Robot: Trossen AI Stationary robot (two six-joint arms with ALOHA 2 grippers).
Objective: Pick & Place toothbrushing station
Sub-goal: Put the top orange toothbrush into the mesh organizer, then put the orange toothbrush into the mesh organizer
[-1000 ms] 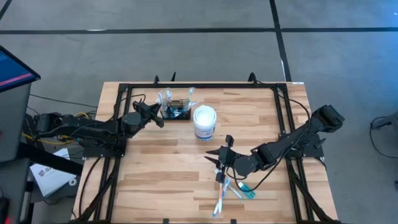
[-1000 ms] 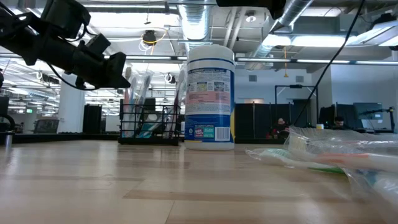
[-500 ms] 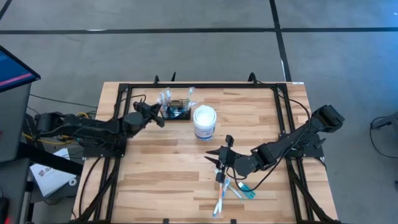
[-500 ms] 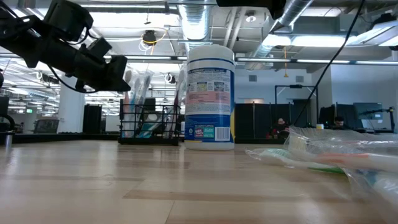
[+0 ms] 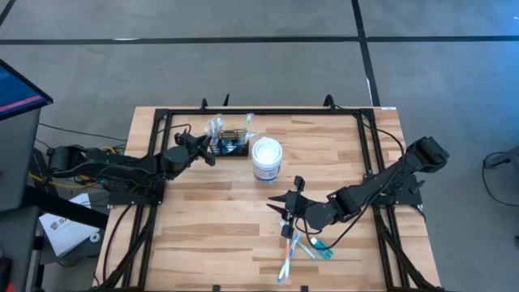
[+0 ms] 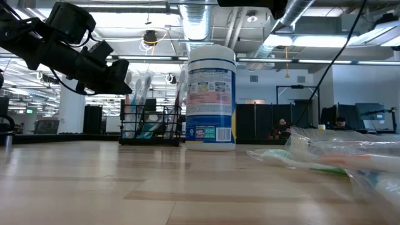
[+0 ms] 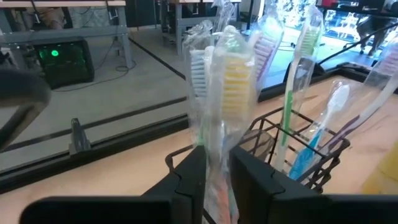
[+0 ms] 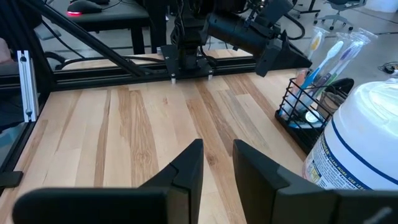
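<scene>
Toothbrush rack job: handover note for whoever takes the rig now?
Left hand: at the black wire rack by the table's far edge, fingers either side of a wrapped toothbrush standing in it; grip not clear.
Right hand: near the front, nothing between its fingers, wrapped toothbrushes lying beside it.
White tub: right of the rack.
Done: several brushes stand in the rack.
Left: the loose brushes.

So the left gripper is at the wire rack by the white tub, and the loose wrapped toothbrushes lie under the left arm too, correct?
Not quite: in the high view the loose wrapped toothbrushes lie by the right gripper. The left gripper is at the wire rack beside the white tub.
</scene>
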